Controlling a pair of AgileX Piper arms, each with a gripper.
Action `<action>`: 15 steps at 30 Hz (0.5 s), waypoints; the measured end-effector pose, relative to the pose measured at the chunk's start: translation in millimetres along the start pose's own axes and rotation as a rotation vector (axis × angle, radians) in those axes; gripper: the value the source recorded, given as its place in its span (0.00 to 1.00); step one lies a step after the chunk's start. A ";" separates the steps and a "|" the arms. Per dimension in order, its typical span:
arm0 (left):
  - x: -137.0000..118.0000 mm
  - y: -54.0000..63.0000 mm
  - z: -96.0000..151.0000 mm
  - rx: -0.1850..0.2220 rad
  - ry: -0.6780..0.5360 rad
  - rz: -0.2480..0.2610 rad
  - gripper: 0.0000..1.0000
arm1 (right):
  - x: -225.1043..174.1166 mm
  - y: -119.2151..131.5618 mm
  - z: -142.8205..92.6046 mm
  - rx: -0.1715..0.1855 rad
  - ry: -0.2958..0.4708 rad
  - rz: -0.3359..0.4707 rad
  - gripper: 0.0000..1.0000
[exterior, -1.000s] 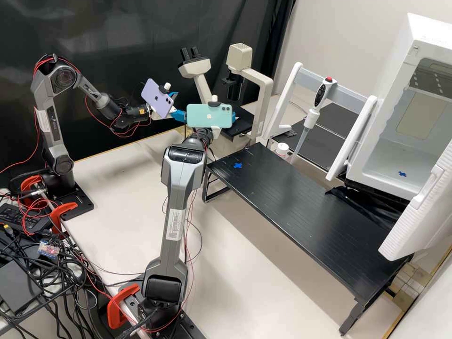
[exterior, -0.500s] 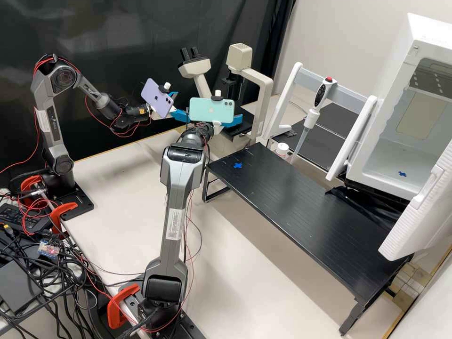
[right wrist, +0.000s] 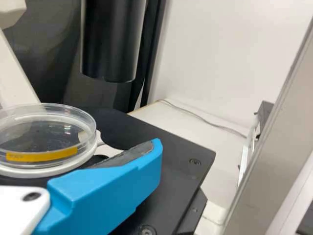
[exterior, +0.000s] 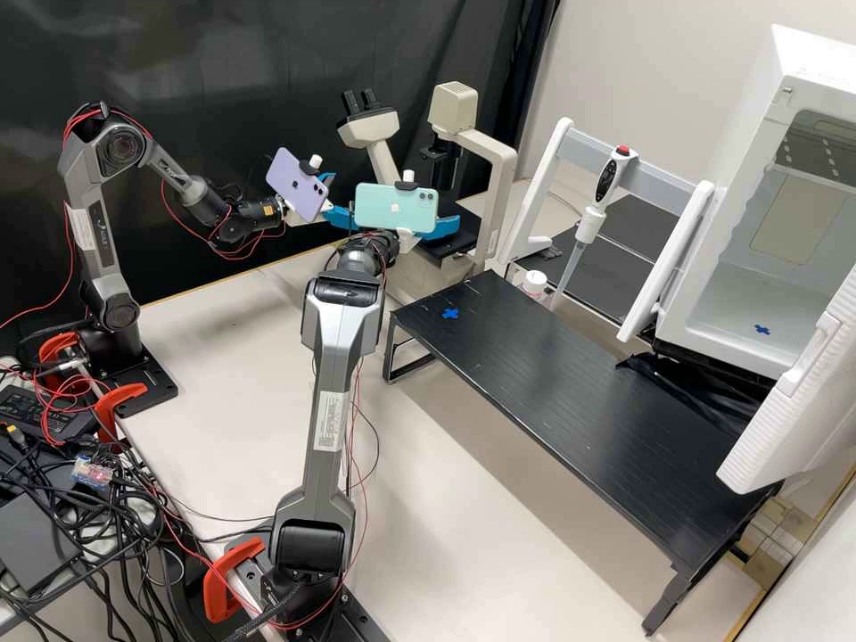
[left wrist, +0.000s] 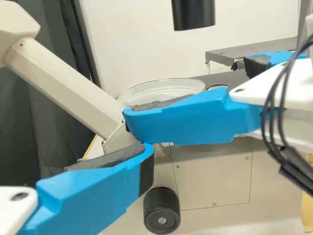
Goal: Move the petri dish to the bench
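Black stage (right wrist: 181,142), petri dish (right wrist: 46,139) cut off

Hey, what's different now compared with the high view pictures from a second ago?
The right arm's teal phone has shifted upward in the picture, then slightly left. One blue finger now shows farther out past the phone's right side. I can't make out anything being grasped or let go. The left arm, microscope and pipette stayed as they were.
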 end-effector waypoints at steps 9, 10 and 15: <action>0.0 0.1 0.0 0.000 0.000 0.001 1.00 | 2.6 -2.3 -4.7 -0.008 -0.011 0.007 0.00; 0.0 0.1 0.0 0.000 0.000 0.001 1.00 | 3.6 -3.1 -4.3 -0.006 -0.014 0.006 0.00; 0.0 0.1 0.0 0.000 0.000 0.001 1.00 | 2.9 -4.6 -7.1 -0.020 -0.009 0.006 0.00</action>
